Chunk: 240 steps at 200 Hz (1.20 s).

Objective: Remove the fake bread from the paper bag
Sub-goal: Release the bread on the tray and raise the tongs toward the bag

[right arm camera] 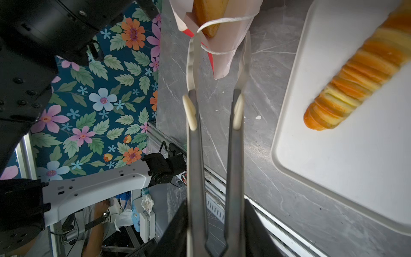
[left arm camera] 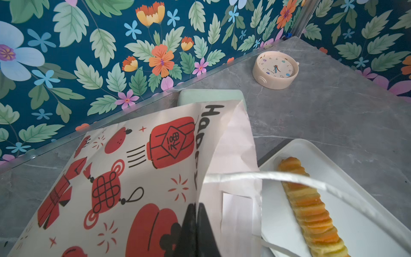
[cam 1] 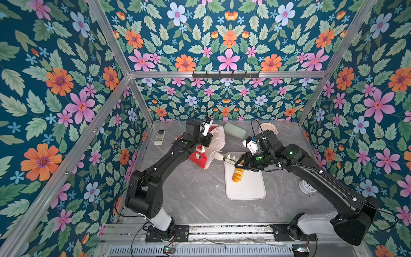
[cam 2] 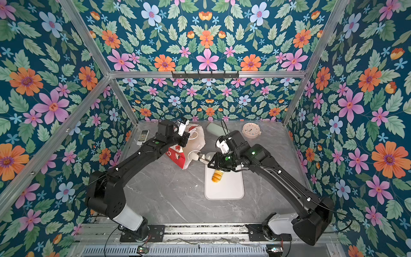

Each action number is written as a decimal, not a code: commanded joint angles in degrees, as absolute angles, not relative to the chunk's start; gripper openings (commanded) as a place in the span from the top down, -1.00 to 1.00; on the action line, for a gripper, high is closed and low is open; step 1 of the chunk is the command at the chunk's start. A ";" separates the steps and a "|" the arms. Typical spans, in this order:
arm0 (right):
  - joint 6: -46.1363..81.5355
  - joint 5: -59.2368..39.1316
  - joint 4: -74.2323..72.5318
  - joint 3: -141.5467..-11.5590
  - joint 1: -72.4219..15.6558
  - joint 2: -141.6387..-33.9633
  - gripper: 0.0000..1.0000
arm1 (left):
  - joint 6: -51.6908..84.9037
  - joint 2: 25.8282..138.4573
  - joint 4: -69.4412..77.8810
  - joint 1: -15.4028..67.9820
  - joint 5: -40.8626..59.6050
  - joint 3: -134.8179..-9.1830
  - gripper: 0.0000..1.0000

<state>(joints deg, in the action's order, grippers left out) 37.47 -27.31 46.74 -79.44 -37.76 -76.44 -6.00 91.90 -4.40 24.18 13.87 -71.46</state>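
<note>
Right wrist view shows the right claw (right arm camera: 214,202) clamped on grey metal tongs (right arm camera: 193,166), tips apart, by the white-and-red paper bag (right arm camera: 222,62) the left claw (left arm camera: 196,213) pinches, so slide both tips around the golden toy bread (right arm camera: 208,13) inside, then squeeze softly.

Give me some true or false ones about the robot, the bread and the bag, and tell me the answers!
1. The long bread lies on the white tray. True.
2. The left gripper is open and touches nothing. False: it is shut on the edge of the paper bag.
3. The right gripper holds tongs that point at the bag's mouth. True.
4. The bag is empty. False: a piece of bread shows inside its mouth.
5. The pink clock stands on the tray. False: it stands on the table by the back wall.
</note>
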 commanded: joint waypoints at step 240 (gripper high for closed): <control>25.49 -26.72 29.04 -74.72 -37.63 -79.74 0.33 | -7.01 89.30 -7.24 24.17 15.01 -71.74 1.00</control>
